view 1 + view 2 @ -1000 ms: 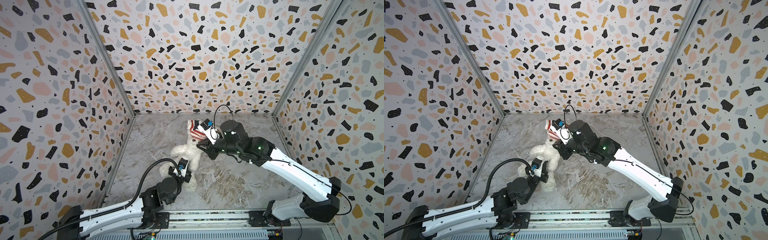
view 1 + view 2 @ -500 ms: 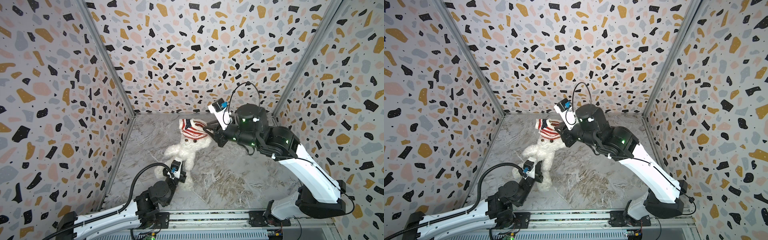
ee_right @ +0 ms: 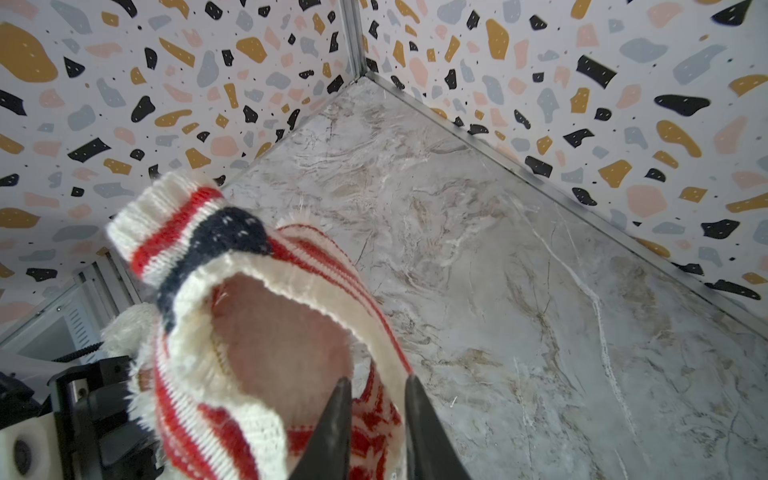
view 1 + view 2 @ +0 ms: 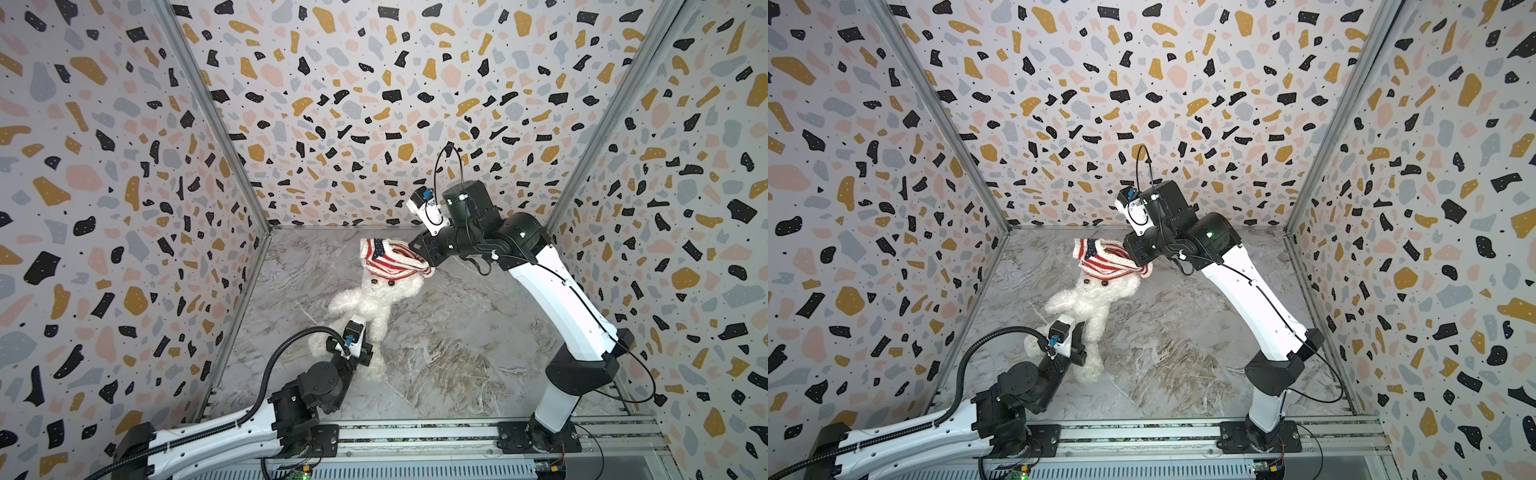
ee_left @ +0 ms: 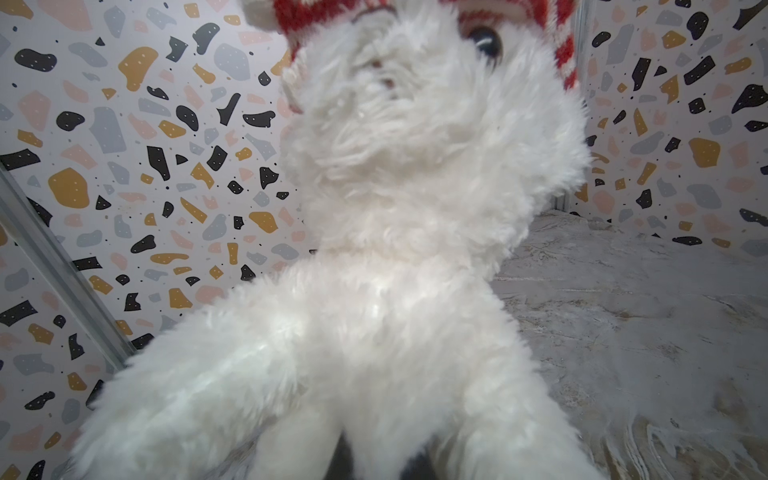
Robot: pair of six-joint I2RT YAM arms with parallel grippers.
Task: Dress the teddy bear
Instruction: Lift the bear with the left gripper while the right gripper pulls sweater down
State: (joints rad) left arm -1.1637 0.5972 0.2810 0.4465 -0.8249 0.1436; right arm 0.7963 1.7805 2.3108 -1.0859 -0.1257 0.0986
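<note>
Item: teddy bear, cream-white plush, held up in the air over the left half of the marble-print floor, with its head toward the back wall and legs toward the front rail.
Long axis: slanted, running from the legs at the left gripper up to the head beside the right gripper.
Left gripper: clenched, judged to be on fur low on the body between the legs. Its fingers are buried in plush in the left wrist view.
Sweater: knitted, red-and-white stripes with a navy dotted patch. It sits like a cap over the crown of the head, above the eyes. Arms and torso are bare.
Right gripper: fingers parted around the sweater's cream hem, on the side facing the right arm.
Key relation: the hem must travel down the axis, away from the right fingers and toward the left gripper. The right arm is nearer the garment.
Markings: no brand, label or legible writing.
</note>
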